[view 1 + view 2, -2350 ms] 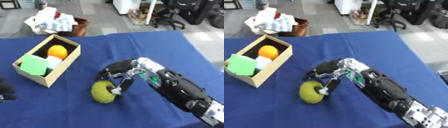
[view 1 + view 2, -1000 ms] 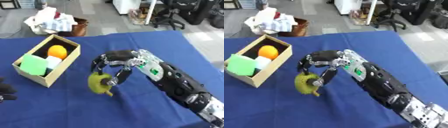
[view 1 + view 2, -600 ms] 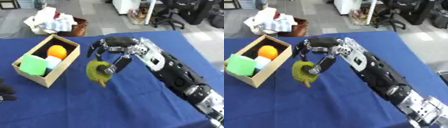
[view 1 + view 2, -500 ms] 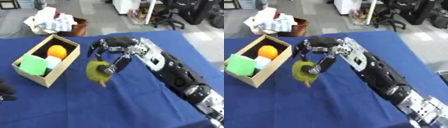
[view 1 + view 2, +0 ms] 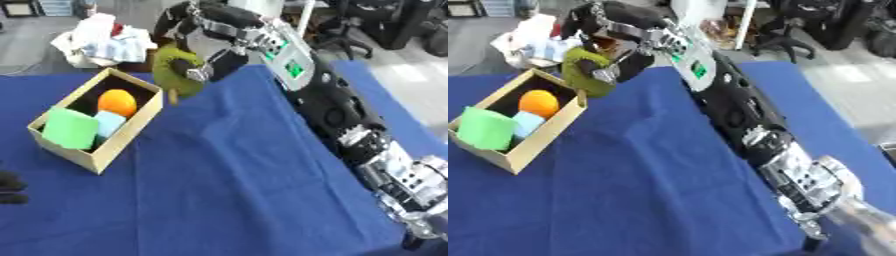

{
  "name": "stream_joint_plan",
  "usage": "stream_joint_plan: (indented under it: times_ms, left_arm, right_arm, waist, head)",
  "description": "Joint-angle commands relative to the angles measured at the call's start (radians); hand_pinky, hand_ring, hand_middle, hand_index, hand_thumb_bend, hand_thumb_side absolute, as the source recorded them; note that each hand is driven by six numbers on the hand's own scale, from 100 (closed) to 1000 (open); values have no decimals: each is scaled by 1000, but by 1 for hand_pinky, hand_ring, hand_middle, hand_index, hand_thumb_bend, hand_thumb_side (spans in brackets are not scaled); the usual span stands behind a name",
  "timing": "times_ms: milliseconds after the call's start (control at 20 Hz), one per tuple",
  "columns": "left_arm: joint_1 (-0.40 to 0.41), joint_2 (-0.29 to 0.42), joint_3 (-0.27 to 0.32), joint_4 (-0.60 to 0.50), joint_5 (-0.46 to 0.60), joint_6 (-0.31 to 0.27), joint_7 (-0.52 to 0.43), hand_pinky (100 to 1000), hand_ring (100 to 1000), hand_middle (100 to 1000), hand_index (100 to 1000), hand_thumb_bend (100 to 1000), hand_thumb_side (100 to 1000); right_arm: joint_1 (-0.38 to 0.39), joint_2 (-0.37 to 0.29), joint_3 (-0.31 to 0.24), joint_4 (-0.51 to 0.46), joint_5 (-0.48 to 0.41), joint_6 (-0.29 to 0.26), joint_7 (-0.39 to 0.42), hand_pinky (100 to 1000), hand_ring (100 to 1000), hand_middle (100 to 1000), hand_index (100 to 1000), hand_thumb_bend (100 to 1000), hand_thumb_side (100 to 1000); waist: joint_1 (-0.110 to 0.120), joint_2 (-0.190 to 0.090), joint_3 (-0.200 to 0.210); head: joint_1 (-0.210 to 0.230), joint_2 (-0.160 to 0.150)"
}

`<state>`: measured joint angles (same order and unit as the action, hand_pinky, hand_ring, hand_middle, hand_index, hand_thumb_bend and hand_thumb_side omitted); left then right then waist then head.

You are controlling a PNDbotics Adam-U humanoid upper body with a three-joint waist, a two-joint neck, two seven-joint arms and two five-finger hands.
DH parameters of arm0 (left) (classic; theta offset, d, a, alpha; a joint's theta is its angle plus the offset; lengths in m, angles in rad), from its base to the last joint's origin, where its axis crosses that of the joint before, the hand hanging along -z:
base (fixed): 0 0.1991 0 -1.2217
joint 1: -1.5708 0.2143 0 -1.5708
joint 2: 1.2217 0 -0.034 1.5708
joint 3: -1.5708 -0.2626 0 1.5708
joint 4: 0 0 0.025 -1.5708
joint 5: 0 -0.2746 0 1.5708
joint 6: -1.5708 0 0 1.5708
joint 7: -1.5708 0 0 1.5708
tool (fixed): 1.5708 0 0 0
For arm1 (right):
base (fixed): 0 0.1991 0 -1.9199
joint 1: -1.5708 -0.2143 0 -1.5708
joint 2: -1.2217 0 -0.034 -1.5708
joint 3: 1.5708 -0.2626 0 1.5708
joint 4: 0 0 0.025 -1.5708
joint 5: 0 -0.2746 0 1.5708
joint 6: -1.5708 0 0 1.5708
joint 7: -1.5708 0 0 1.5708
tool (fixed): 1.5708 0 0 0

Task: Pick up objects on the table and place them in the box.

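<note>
The blue table [image 5: 219,200] has a wide bare stretch in front of and to the right of the cardboard box [image 5: 131,131], which sits near the left side with its long axis running from near left to far right. Inside the box lie an orange ball [image 5: 116,102], a pale blue block [image 5: 108,122] and a green block [image 5: 70,128], leaving a little room at its far end. The right hand [image 5: 210,47] is raised over the far edge of the table, just beyond the box's far right corner, fingers curled around an olive-green fruit [image 5: 175,72]. The fruit is roughly round and hangs with its short stem downward. Dark fingers of the left hand [image 5: 10,187] show at the left edge; I cannot tell how they are set.
</note>
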<state>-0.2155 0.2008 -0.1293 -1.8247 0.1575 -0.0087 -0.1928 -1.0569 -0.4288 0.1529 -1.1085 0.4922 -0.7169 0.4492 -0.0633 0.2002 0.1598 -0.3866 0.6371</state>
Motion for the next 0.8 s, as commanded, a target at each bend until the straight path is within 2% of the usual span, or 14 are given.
stream_joint_plan:
  times_ms: [50, 250, 500, 800]
  left_arm:
    - [-21, 4, -5, -17, 2, 0, -5, 614, 650, 603, 804, 100, 859]
    - [-33, -2, -15, -18, 6, 1, -14, 614, 650, 603, 804, 100, 858]
    - [-44, -7, -27, -18, 10, 4, -26, 614, 650, 603, 804, 100, 858]
    - [-54, -13, -38, -17, 15, 6, -37, 613, 649, 602, 803, 100, 857]
  right_arm:
    - [-54, 35, -58, 76, 74, -190, 163, 816, 786, 736, 408, 100, 206]
    - [-90, 96, -123, 181, 205, -190, 113, 815, 780, 733, 409, 100, 206]
    - [-104, 167, -195, 280, 378, -190, 12, 810, 765, 725, 419, 100, 199]
    - [-97, 211, -254, 344, 540, -190, -138, 807, 764, 727, 433, 100, 198]
  waist:
    - [-3, -1, 12]
    - [-3, 4, 48]
    - [0, 8, 91]
    - [3, 10, 125]
  head:
    - [-14, -15]
    - [-35, -25]
    - [-64, -28]
    - [-88, -29]
